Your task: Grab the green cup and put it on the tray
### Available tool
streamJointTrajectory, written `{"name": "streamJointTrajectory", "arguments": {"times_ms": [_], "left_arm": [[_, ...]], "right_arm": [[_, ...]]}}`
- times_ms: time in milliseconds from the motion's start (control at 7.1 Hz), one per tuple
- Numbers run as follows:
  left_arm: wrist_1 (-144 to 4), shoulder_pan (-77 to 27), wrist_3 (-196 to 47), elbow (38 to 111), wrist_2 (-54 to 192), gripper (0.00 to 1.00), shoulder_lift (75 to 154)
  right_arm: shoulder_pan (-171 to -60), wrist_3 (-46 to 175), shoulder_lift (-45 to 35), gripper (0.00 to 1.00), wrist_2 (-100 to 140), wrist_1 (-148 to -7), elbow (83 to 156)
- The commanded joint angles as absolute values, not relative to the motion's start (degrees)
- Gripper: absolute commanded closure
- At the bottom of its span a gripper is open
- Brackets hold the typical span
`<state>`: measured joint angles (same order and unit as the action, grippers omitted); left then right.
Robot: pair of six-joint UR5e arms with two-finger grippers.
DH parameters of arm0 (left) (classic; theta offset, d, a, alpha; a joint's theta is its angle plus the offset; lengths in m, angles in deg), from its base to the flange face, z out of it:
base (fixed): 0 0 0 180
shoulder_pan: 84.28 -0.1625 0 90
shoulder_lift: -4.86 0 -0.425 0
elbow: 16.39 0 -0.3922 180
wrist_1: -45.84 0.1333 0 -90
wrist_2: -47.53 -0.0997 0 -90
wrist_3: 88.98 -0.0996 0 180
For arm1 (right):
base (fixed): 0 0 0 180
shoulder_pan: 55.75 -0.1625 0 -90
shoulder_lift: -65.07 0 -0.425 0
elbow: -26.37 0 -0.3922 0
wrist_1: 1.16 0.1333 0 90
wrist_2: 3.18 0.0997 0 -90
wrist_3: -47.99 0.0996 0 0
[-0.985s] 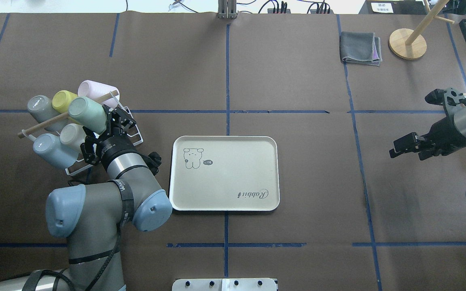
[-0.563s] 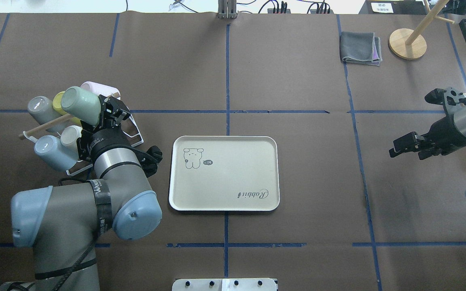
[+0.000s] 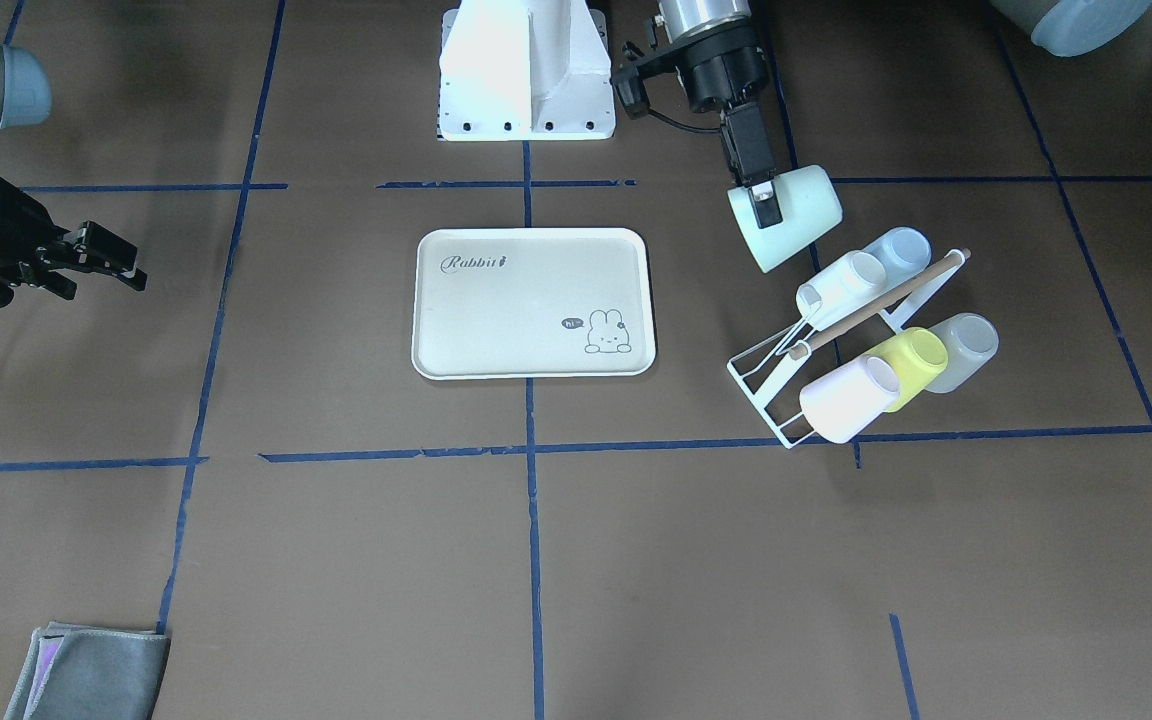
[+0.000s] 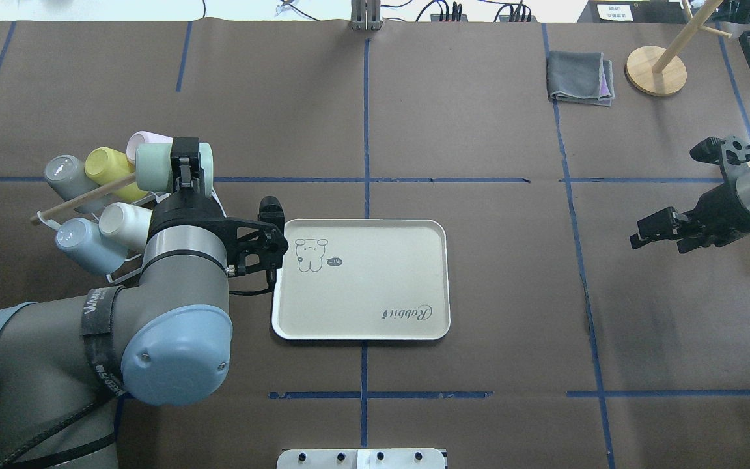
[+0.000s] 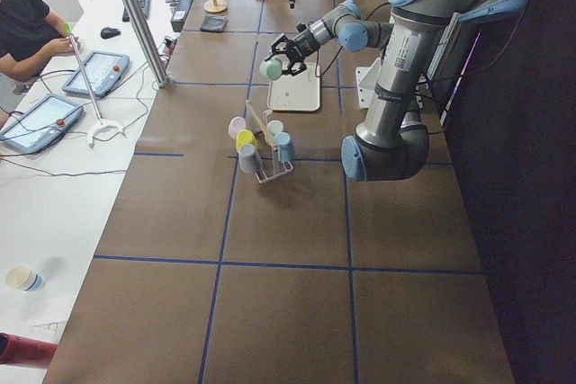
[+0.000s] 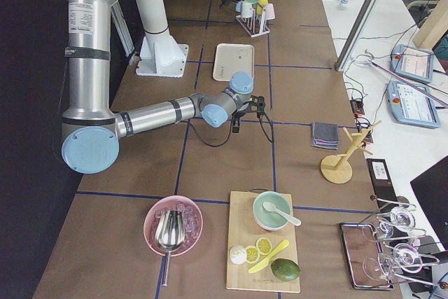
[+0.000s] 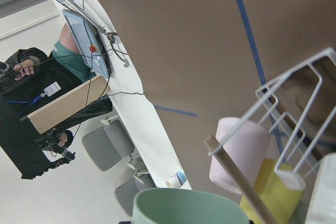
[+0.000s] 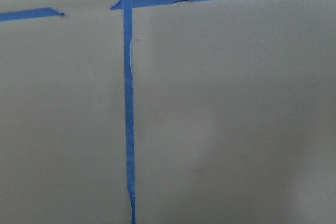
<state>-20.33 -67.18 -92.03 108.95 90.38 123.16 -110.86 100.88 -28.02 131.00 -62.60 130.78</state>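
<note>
My left gripper [image 4: 186, 170] is part open around the green cup [image 4: 161, 167], a pale mint tumbler. It holds the cup on its side in the air, just beside the white wire rack [image 3: 766, 378]. The cup also shows in the front view [image 3: 792, 214], the left view [image 5: 271, 69] and, as its rim, at the bottom of the left wrist view [image 7: 189, 205]. The cream tray [image 4: 375, 280] with the "Rabbit" script lies flat and bare at the table's middle [image 3: 526, 300], to the right of the cup in the overhead view. My right gripper [image 4: 642, 233] is open and empty, far right of the tray [image 3: 126, 265].
The rack holds a yellow cup [image 4: 105, 163], a pink cup [image 4: 144, 139], a grey cup [image 4: 62, 174], a light blue cup [image 4: 82, 242] and a white cup [image 4: 121, 220] under a wooden rod. A folded grey cloth [image 4: 580, 78] and a wooden stand [image 4: 656, 70] sit at the far right.
My left arm has drawn the green cup off the rack and swung it rightward, turning the wrist. The right arm has barely moved.
</note>
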Motion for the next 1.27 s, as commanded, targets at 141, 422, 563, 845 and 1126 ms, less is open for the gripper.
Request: {"name": "streamJointTrajectory", "arguments": {"times_ms": [141, 422, 563, 845, 1126], "left_arm": [[-39.60, -68.46, -55.07, 104.40, 91.30, 0.28, 123.51], [-57.87, -68.81, -44.63, 93.45, 91.30, 0.25, 126.12], [-67.36, -69.34, -40.59, 85.55, 91.30, 0.29, 128.50], [-78.76, -70.83, -36.86, 75.32, 91.04, 0.33, 130.97], [-85.86, -72.67, -36.69, 73.70, 90.94, 0.42, 131.42]], "right_arm": [[-111.47, 100.90, -28.09, 0.00, 131.02, -62.69, 130.78], [-112.26, 100.90, -28.09, 0.00, 131.11, -62.60, 130.78], [-112.70, 100.81, -28.01, 0.00, 131.20, -62.60, 130.87], [-113.32, 100.81, -28.01, 0.00, 131.46, -62.60, 131.22], [-113.41, 100.90, -28.01, 0.00, 131.64, -62.60, 131.83]]}}
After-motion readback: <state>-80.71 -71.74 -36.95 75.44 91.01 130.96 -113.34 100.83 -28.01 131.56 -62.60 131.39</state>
